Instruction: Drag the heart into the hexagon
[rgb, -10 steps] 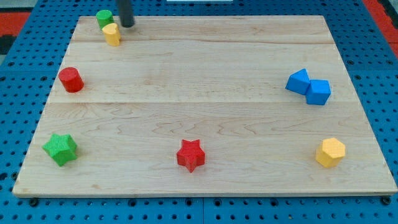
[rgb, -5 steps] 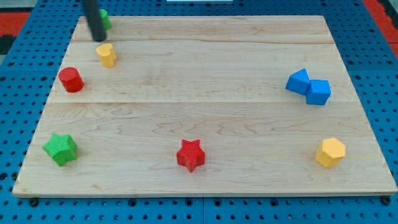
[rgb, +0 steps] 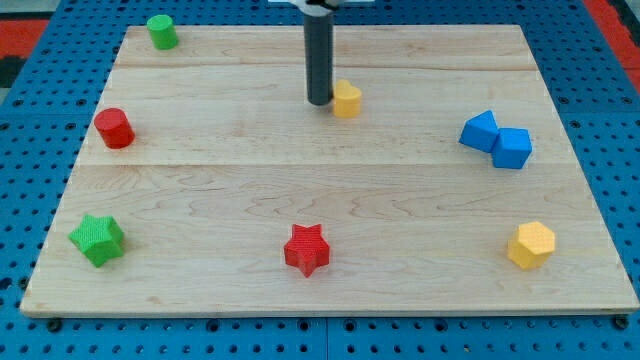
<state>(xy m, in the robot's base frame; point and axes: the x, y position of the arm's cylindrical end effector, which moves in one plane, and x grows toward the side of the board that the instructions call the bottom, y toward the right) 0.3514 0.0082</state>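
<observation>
Since the earlier frames, the yellow heart (rgb: 346, 99) has travelled from the upper-left corner of the surface (rgb: 420, 45), beside the green cylinder (rgb: 162, 31), to the upper middle, and the rod has gone with it. The green cylinder has shifted slightly to the left; the other blocks have not shifted.

Tool: a plain rod, no jaws, so nothing is released, clenched or grasped; it can only push. My tip (rgb: 319, 102) stands on the surface on the heart's left side, touching it or very nearly so; the gap is too fine to judge.

Key relation: the heart lies directly to the view's right of my tip. The yellow hexagon (rgb: 530, 245) lies well apart from my tip, to the right and far toward the view's bottom. So the line from tip through heart runs rightward, while the line from heart to hexagon slants down and to the right. Judgement: the current contact side suits a rightward push only; my tip probably needs to sit more to the upper left of the heart to drive it down the diagonal.

Possible obstruction: two blue blocks (rgb: 496, 139), touching each other, lie to the right of my tip and slightly lower, close to a straight rightward path.

Task perhaps half done.
</observation>
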